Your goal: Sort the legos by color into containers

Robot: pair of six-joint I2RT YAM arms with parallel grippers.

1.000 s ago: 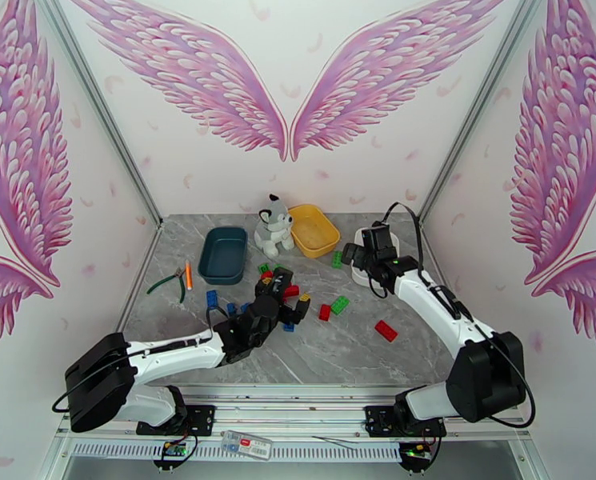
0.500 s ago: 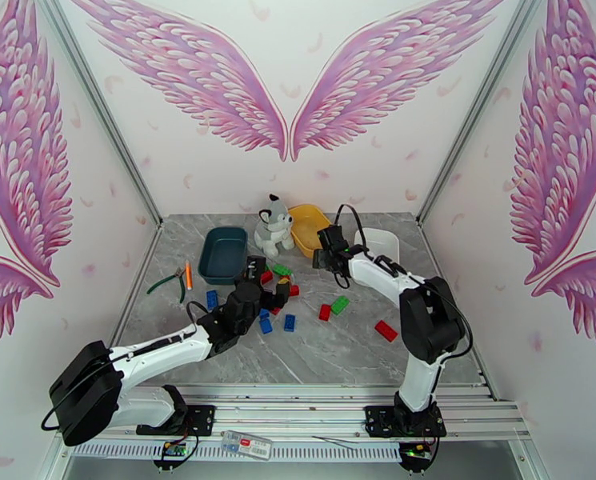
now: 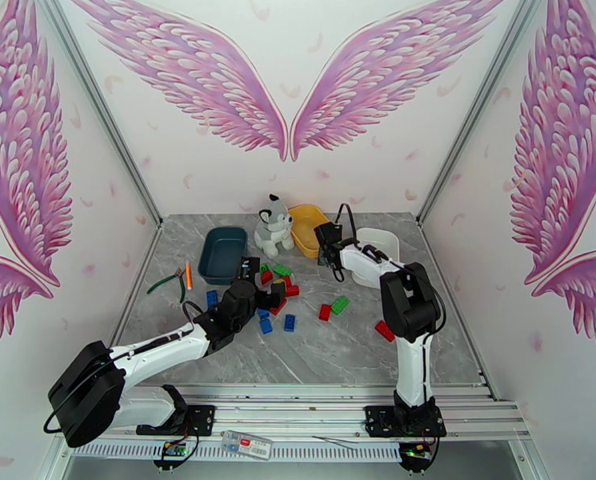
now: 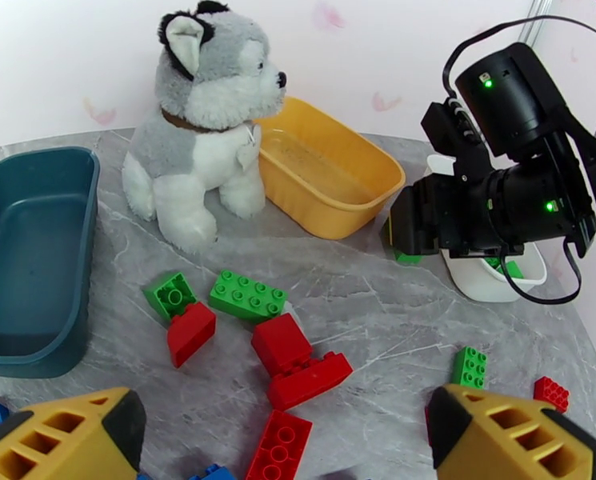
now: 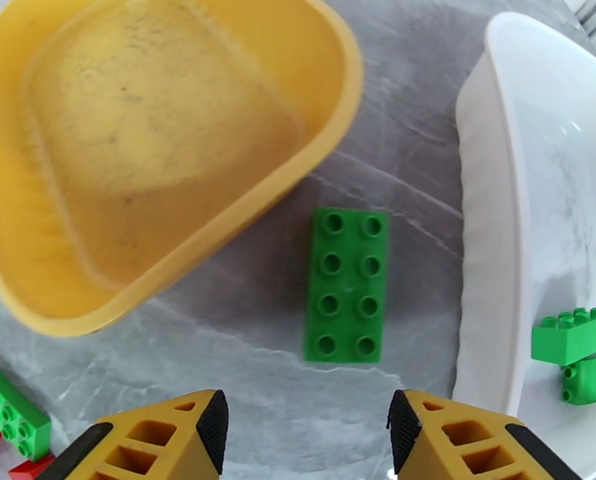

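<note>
My right gripper (image 5: 306, 442) hangs open above a green brick (image 5: 346, 285) that lies flat on the table between the yellow tray (image 5: 330, 130) and the white tray (image 5: 490, 234). Two green bricks (image 5: 578, 354) lie in the white tray. My left gripper (image 4: 286, 442) is open low over a cluster of legos, a red brick (image 4: 280, 446) between its fingers (image 4: 58, 434). Ahead of it lie a green brick (image 4: 248, 295) and red pieces (image 4: 298, 362). The teal tray (image 3: 222, 255) looks empty. From above, more legos are scattered: blue (image 3: 289, 322), red (image 3: 386, 330), green (image 3: 340, 305).
A plush husky (image 3: 274, 226) sits between the teal and yellow trays. Pliers (image 3: 170, 282) and an orange tool (image 3: 188, 275) lie left of the teal tray. The right arm (image 4: 490, 202) stands close to the white tray (image 4: 490, 282), right of my left gripper.
The right gripper swung left from over the white tray to the gap between the yellow and white trays. The left gripper shifted a little back and left over the brick cluster.
</note>
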